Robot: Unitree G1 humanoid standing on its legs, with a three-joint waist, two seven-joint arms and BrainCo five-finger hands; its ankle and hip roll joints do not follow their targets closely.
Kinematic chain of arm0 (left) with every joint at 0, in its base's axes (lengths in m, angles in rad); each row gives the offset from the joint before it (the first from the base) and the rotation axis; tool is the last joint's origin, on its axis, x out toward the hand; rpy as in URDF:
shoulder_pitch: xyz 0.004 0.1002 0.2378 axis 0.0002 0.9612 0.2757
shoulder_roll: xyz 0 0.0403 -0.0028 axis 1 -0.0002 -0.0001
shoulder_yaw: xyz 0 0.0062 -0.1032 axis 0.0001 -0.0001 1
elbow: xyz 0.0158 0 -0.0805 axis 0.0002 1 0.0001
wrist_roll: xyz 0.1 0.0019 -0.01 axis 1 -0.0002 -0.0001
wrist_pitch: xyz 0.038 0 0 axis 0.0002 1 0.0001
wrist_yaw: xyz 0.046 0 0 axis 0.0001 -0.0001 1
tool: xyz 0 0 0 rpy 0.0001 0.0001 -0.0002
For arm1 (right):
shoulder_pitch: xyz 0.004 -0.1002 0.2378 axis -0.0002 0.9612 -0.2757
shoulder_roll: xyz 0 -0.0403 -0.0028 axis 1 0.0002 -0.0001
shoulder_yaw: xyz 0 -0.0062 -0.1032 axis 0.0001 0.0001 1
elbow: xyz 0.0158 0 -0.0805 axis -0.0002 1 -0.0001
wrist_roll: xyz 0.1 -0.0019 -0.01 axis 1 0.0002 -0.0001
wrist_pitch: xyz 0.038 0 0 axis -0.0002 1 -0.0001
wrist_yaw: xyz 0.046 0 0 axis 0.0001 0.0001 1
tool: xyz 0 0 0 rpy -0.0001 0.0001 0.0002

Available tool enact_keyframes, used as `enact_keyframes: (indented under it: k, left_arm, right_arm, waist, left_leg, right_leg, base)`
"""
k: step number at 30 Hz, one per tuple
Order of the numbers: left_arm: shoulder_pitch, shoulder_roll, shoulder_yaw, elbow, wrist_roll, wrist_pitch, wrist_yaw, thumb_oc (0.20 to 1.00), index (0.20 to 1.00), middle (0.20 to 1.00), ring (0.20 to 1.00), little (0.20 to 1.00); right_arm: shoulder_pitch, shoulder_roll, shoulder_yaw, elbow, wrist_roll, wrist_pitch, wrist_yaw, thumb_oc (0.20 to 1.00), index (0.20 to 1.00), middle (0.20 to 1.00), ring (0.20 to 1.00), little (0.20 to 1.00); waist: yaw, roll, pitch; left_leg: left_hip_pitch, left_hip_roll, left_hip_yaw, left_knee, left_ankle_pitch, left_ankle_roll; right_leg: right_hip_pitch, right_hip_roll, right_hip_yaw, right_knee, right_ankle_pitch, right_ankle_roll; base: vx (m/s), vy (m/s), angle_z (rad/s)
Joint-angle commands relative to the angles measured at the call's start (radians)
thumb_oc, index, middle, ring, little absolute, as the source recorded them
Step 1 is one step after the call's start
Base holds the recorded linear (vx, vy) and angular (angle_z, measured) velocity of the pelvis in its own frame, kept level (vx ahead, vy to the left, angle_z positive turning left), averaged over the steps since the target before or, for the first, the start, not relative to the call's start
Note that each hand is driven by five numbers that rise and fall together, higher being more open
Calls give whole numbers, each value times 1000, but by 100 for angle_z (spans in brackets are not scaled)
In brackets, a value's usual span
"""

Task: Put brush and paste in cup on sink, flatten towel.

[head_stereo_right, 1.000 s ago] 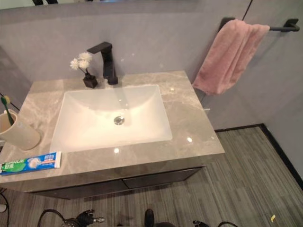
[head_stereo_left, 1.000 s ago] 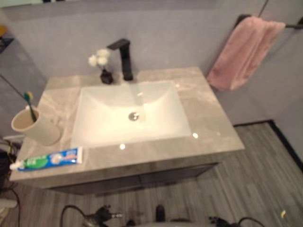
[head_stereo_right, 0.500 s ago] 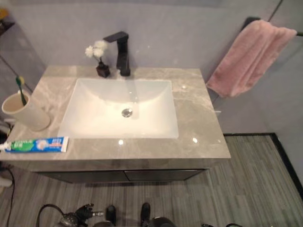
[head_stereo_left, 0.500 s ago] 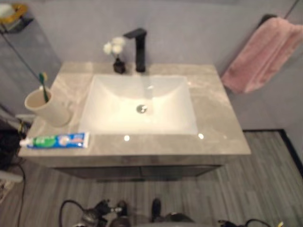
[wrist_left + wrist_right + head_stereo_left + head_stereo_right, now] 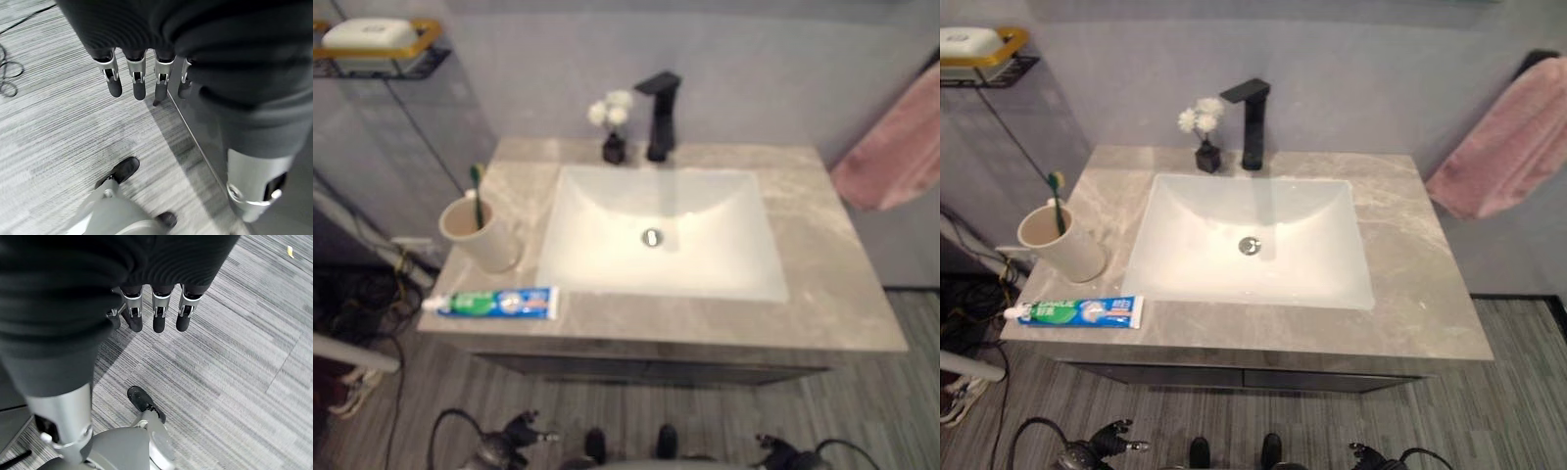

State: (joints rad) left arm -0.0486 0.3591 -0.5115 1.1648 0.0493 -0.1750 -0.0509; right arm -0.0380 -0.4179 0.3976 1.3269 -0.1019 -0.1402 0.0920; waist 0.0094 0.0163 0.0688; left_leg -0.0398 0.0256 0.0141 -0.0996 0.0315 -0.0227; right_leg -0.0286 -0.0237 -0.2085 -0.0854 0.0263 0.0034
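A beige cup (image 5: pixel 1062 242) stands on the counter left of the basin, with a green toothbrush (image 5: pixel 1057 199) upright in it. The blue and green toothpaste tube (image 5: pixel 1080 312) lies flat near the counter's front left edge, just in front of the cup. A pink towel (image 5: pixel 1513 152) hangs bunched on a wall bar at the right. My left hand (image 5: pixel 137 73) hangs over the floor with relaxed fingers, holding nothing. My right hand (image 5: pixel 156 308) does the same above the grey floor.
A white basin (image 5: pixel 1252 240) is set in the grey marble counter (image 5: pixel 1410 294), with a black faucet (image 5: pixel 1252 122) and a small vase of white flowers (image 5: pixel 1203 132) behind it. A yellow-rimmed wall rack (image 5: pixel 984 54) holds soap at the upper left. Cables lie on the floor at the left.
The whole picture has shifted right, so the camera has turned left: the wall rack has come into view and the towel sits at the right edge. Nothing on the counter has moved.
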Motion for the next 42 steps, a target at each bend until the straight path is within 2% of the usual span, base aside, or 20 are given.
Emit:
enact_keyframes:
  k: [1,4,6,7,8,9,11,12,13,15,18,20,24,28,29,30,32,34,39,42]
  left_arm:
    - [-7,19,3,-81,31,-37,-32,1000,1000,1000,1000,1000]
    - [29,53,-9,-182,40,-39,-59,1000,1000,1000,1000,1000]
    - [116,152,-17,-407,49,-47,-129,1000,1000,1000,1000,1000]
    - [117,153,-16,-409,49,-46,-130,1000,1000,1000,1000,1000]
    - [145,195,-16,-492,42,-57,-162,1000,1000,1000,1000,1000]
    - [206,301,-10,-661,33,-61,-235,1000,1000,1000,1000,1000]
    - [262,458,26,-891,-7,-59,-326,1000,1000,1000,1000,1000]
    - [272,469,36,-909,-13,-50,-334,1000,1000,1000,1000,1000]
    - [299,572,90,-1065,-30,-57,-371,1000,1000,1000,1000,1000]
    - [318,585,110,-1089,-36,-46,-379,1000,1000,1000,1000,1000]
    - [359,712,241,-1321,-113,-53,-403,1000,1000,1000,1000,1000]
    - [387,823,383,-1501,-231,-62,-405,1000,1000,1000,1000,1000]
    - [433,867,533,-1609,-336,-87,-367,1000,1000,1000,1000,1000]
    - [434,864,629,-1640,-330,-110,-310,1000,1000,1000,1000,1000]
    - [434,852,694,-1643,-308,-125,-272,1000,1000,1000,1000,1000]
    - [437,852,697,-1644,-308,-124,-272,1000,1000,1000,1000,1000]
    - [433,824,773,-1599,-298,-145,-218,1000,1000,1000,1000,1000]
    - [446,844,835,-1536,-234,-146,-184,1000,1000,1000,1000,1000]
    - [452,859,878,-1404,-179,-148,-156,1000,1000,1000,1000,1000]
    - [426,867,860,-1339,-164,-143,-149,1000,1000,1000,1000,1000]
  right_arm:
    - [-18,-26,11,80,-14,1,-16,1000,1000,1000,1000,1000]
    - [-22,-35,-7,83,-3,1,-21,1000,1000,1000,1000,1000]
    - [-32,-52,-23,82,0,-3,-18,1000,1000,1000,1000,1000]
    - [-31,-52,-22,82,0,-3,-18,1000,1000,1000,1000,1000]
    - [-42,-63,-26,89,-3,-3,-14,1000,1000,1000,1000,1000]
    - [-59,-78,-40,104,3,-1,-4,1000,1000,1000,1000,1000]
    - [-76,-103,-64,114,2,0,-1,1000,1000,1000,1000,1000]
    - [-76,-100,-64,114,1,0,-1,1000,1000,1000,1000,1000]
    - [-84,-110,-63,119,-19,5,8,1000,1000,1000,1000,1000]
    - [-86,-104,-61,119,-20,5,9,1000,1000,1000,1000,1000]
    - [-92,-102,-65,118,-28,10,13,1000,1000,1000,1000,1000]
    - [-78,-99,-65,104,-30,16,27,1000,1000,1000,1000,1000]
    - [-54,-68,-49,94,-30,25,49,1000,1000,1000,1000,1000]
    - [-34,-54,-47,91,-28,26,59,1000,1000,1000,1000,1000]
    - [-16,-47,-55,85,-19,28,67,1000,1000,1000,1000,1000]
    - [-17,-46,-54,85,-19,28,67,1000,1000,1000,1000,1000]
    - [14,-37,-66,84,-11,29,77,1000,1000,1000,1000,1000]
    - [36,-37,-86,77,11,32,92,1000,1000,1000,1000,1000]
    - [62,-38,-122,69,50,35,110,1000,1000,1000,1000,1000]
    - [77,-42,-134,66,56,37,116,1000,1000,1000,1000,1000]
  waist:
    - [19,-40,3]
    - [30,-32,2]
    - [56,-23,-1]
    - [55,-23,-1]
    - [69,-16,-1]
    - [82,-9,-5]
    - [94,4,-14]
    - [94,1,-14]
    - [103,9,-22]
    - [100,4,-22]
    - [107,9,-31]
    - [105,19,-39]
    - [92,16,-49]
    - [87,14,-56]
    - [86,13,-57]
    - [86,13,-57]
    - [85,12,-58]
    - [81,17,-58]
    - [70,15,-56]
    - [62,15,-54]
  left_leg:
    - [-18,-18,-13,12,-81,12]
    - [-27,-21,-36,12,-74,7]
    - [-35,-24,-63,12,-67,5]
    - [-36,-24,-64,12,-67,5]
    - [-38,-25,-72,12,-63,5]
    - [-46,-26,-84,12,-57,2]
    - [-49,-25,-87,12,-56,2]
    - [-49,-24,-87,12,-56,2]
    - [-49,-24,-92,12,-56,0]
    - [-49,-24,-92,12,-56,0]
    - [-50,-25,-108,12,-53,-5]
    - [-51,-31,-117,12,-50,-8]
    - [-45,-34,-118,12,-51,-6]
    - [-41,-37,-109,12,-55,-4]
    - [-37,-38,-102,12,-56,-3]
    - [-36,-38,-102,12,-56,-2]
    - [-34,-40,-90,12,-59,0]
    - [-35,-42,-76,12,-63,4]
    - [-38,-42,-37,12,-70,10]
    - [-40,-43,-23,12,-74,13]
  right_leg:
    - [9,-41,18,-2,-86,71]
    - [14,-47,-8,-2,-87,73]
    - [20,-53,-42,-2,-89,79]
    - [20,-53,-42,-2,-89,79]
    - [22,-54,-48,-2,-90,79]
    - [21,-53,-57,-2,-92,80]
    - [21,-53,-61,-2,-92,82]
    - [21,-53,-61,-2,-91,82]
    - [25,-53,-65,-2,-93,82]
    - [26,-52,-66,-2,-93,81]
    - [34,-52,-83,-2,-94,80]
    - [40,-56,-96,-2,-94,80]
    - [44,-60,-98,-2,-91,81]
    - [43,-64,-89,-2,-89,81]
    - [43,-66,-81,-2,-88,83]
    - [43,-66,-80,-2,-88,83]
    - [37,-71,-68,-2,-83,88]
    - [28,-76,-53,-2,-76,95]
    - [6,-82,-19,-2,-62,105]
    - [-4,-85,-7,-2,-56,109]
  base:
    - [-62,-23,32]
    - [-50,-16,46]
    - [-43,-20,38]
    - [-25,-11,40]
    - [-46,-10,41]
    - [-54,-6,32]
    - [-32,13,18]
    - [-4,15,22]
    - [3,3,14]
    - [3,-1,7]
    - [4,-2,12]
    - [11,24,22]
    - [21,19,12]
    - [6,6,-1]
    - [18,16,-4]
    - [28,29,-6]
    - [19,40,-14]
    - [19,57,-17]
    - [16,53,-22]
    - [15,66,-20]
